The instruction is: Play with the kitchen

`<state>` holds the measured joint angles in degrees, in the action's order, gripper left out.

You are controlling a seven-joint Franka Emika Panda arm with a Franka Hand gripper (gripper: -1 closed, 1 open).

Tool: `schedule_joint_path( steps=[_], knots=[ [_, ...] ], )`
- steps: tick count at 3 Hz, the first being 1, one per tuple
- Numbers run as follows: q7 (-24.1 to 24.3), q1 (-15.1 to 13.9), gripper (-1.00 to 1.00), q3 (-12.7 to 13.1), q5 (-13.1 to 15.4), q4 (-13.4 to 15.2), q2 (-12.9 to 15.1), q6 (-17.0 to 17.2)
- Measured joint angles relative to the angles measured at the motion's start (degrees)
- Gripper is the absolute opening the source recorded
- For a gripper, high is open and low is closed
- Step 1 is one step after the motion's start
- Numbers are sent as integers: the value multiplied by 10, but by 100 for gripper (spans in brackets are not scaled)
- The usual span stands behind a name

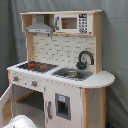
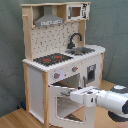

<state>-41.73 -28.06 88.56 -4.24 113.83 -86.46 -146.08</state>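
The kitchen (image 1: pixel 60 65) (image 2: pixel 55 65) is a tall white and light-wood toy, seen in both exterior views. It has a black stovetop (image 1: pixel 34 65) (image 2: pixel 52 59), a grey sink (image 1: pixel 72 74) (image 2: pixel 82 50), a black faucet (image 1: pixel 85 58) (image 2: pixel 75 39), a hood (image 1: pixel 40 25) and a microwave (image 1: pixel 75 22). Its oven door (image 2: pixel 67 105) (image 1: pixel 5 106) with a window stands swung open. In the second exterior view my gripper (image 2: pixel 76 95) is at the upper edge of that door, reaching in from the second exterior view's right. In the first exterior view only a white part of the arm (image 1: pixel 20 122) shows at the bottom.
A grey curtain (image 1: pixel 115 45) hangs behind the kitchen. The kitchen stands on a wooden floor (image 2: pixel 15 119). A narrow cabinet door (image 1: pixel 62 106) with a dark panel is closed under the sink. The open oven cavity (image 1: pixel 30 102) lies under the stove knobs.
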Motion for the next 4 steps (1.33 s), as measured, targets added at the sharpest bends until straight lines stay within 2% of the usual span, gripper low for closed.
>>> schedule_joint_path(
  steps=[2,3,4],
  knots=[
    [35,18,100,28,-1,69,5,-105],
    [86,19,100,47,-1,103,6,-156],
    [142,19,100,59,-1,110,6,-181]
  ],
)
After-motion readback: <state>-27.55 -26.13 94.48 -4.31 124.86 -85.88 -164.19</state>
